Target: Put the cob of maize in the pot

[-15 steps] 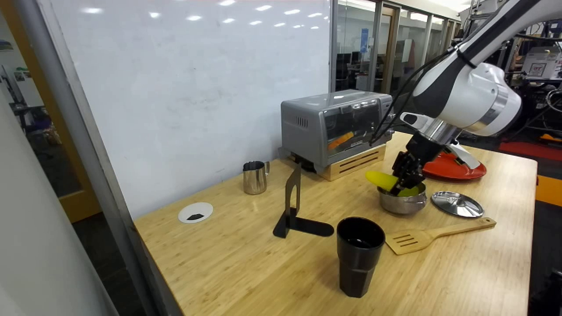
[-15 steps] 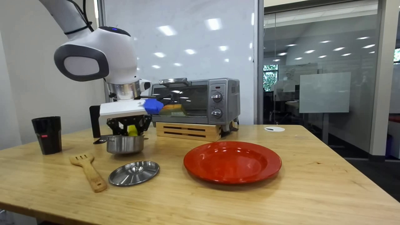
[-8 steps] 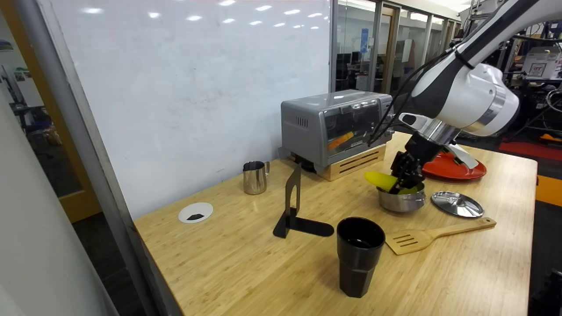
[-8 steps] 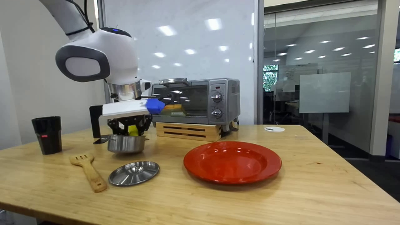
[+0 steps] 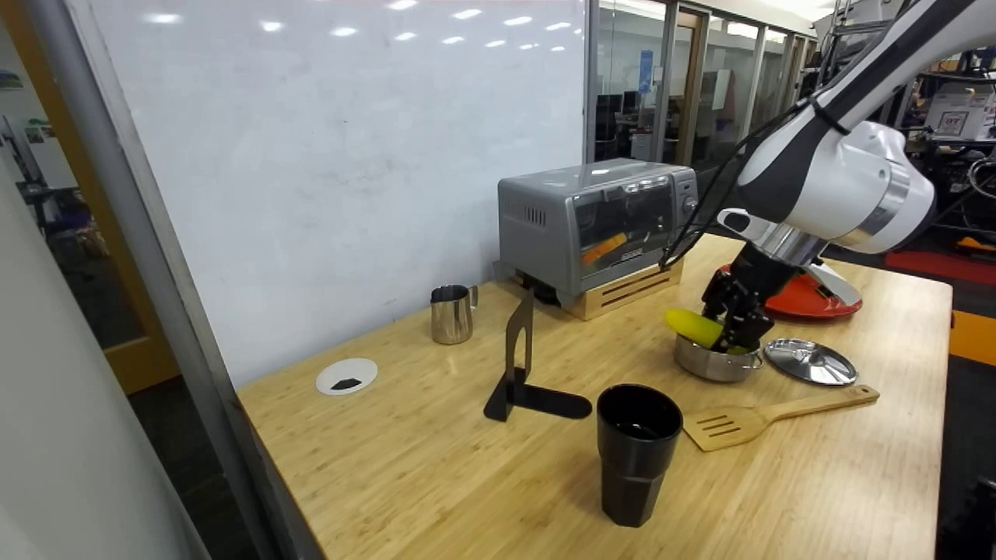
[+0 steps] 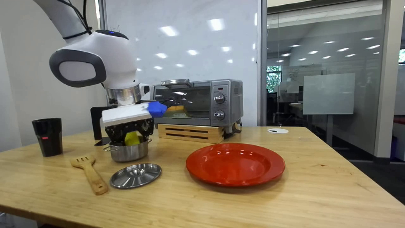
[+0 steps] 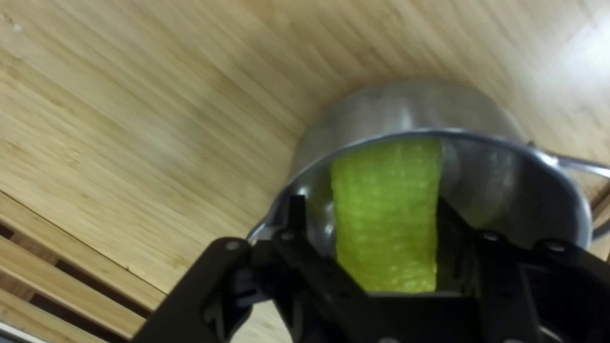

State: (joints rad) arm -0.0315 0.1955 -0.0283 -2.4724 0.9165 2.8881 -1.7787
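Note:
The yellow-green cob of maize [image 5: 689, 325] lies slanted in the silver pot [image 5: 712, 365], with one end sticking out over the rim on the oven side. In an exterior view the cob [image 6: 132, 138] shows between the fingers above the rim of the pot [image 6: 129, 153]. My gripper [image 5: 727, 342] reaches down into the pot. In the wrist view its fingers [image 7: 369, 209] stand open astride the cob [image 7: 386, 219]; a gap shows at the left finger, and the right finger is close to or touching the cob. The fingertips are partly hidden inside the pot [image 7: 410, 112].
The pot lid [image 6: 136, 175], the wooden spatula [image 6: 90, 174] and the red plate [image 6: 235, 164] lie near the pot. The black cup [image 5: 638, 455], a black metal stand [image 5: 517, 381] and a small steel cup [image 5: 452, 315] are on the table. A toaster oven [image 5: 599, 225] stands behind.
My gripper and the pot have shifted toward the lid. The pot sits lower in an exterior view, its rim tilted differently. The cob's outer end has swung with it and looks lower.

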